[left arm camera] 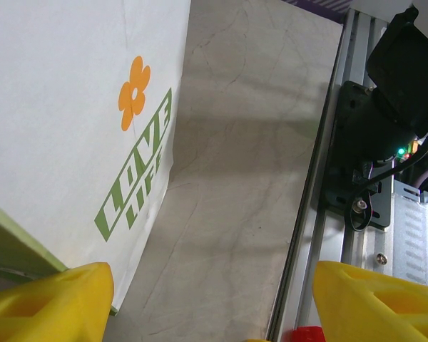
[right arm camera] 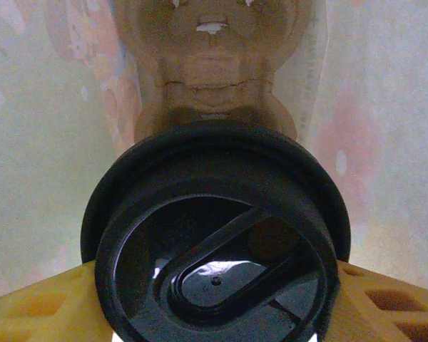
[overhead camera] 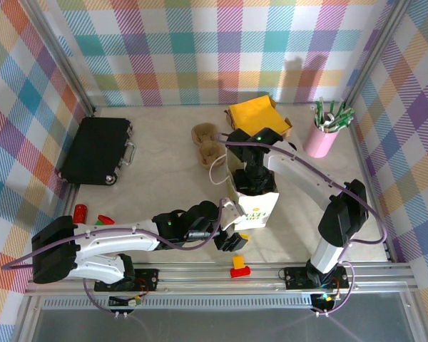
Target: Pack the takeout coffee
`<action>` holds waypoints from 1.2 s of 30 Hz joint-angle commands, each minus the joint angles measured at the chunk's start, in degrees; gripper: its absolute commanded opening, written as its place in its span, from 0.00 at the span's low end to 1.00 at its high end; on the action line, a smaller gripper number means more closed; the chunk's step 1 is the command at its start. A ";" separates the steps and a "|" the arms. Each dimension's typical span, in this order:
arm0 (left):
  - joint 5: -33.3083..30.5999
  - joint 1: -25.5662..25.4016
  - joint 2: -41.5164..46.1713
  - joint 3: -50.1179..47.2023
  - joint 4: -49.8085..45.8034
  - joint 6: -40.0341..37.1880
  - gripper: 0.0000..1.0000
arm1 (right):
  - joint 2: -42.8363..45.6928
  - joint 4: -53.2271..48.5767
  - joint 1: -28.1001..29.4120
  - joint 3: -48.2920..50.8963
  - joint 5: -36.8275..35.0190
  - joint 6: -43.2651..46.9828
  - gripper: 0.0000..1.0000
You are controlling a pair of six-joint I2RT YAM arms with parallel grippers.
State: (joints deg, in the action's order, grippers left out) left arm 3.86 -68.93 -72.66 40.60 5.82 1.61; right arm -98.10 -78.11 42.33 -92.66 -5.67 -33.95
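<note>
Takeout coffee [right arm camera: 214, 242] down inside the white bag [overhead camera: 258, 208], right gripper [right arm camera: 214, 306] on it; left gripper [overhead camera: 232, 241] free.
Nearest, by the front rail: a small red-and-yellow piece [overhead camera: 239, 269]. Just beyond it the left gripper is raised beside the bag's near-left corner, yellow fingers [left arm camera: 50, 299] spread wide with nothing between them; the green "LOVE LIFE" print and orange flower face its camera. Bag stands upright mid-table. The right arm reaches into its mouth from above; the yellow fingers sit tight against both sides of the cup under its black lid, no gap showing, so it is grasped. Brown pulp carrier [right arm camera: 214, 78] lies past the cup, inside the bag. Farther back: yellow napkin [overhead camera: 253, 114], pink tumbler [overhead camera: 321, 139].
</note>
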 commanded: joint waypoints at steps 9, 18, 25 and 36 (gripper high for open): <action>-0.21 -0.29 -0.46 2.65 -0.82 -1.39 0.73 | -0.43 0.98 -0.36 2.12 0.75 0.73 0.47; -0.26 -0.31 -0.27 2.27 -0.70 -0.99 0.73 | -0.65 2.14 -0.27 3.69 0.84 0.93 0.47; -0.42 -0.33 -0.13 2.20 -0.72 -0.99 0.73 | -0.25 3.72 -0.31 5.33 0.75 0.84 0.47; -0.52 -0.29 0.04 1.71 -0.55 -0.76 0.73 | 0.07 5.50 -0.14 8.19 0.64 0.78 0.46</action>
State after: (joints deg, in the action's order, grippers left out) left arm 3.79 -68.93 -72.71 41.52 4.64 1.63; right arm -98.19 -72.40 42.33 -86.08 -5.48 -33.58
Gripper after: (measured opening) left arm 0.733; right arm 0.647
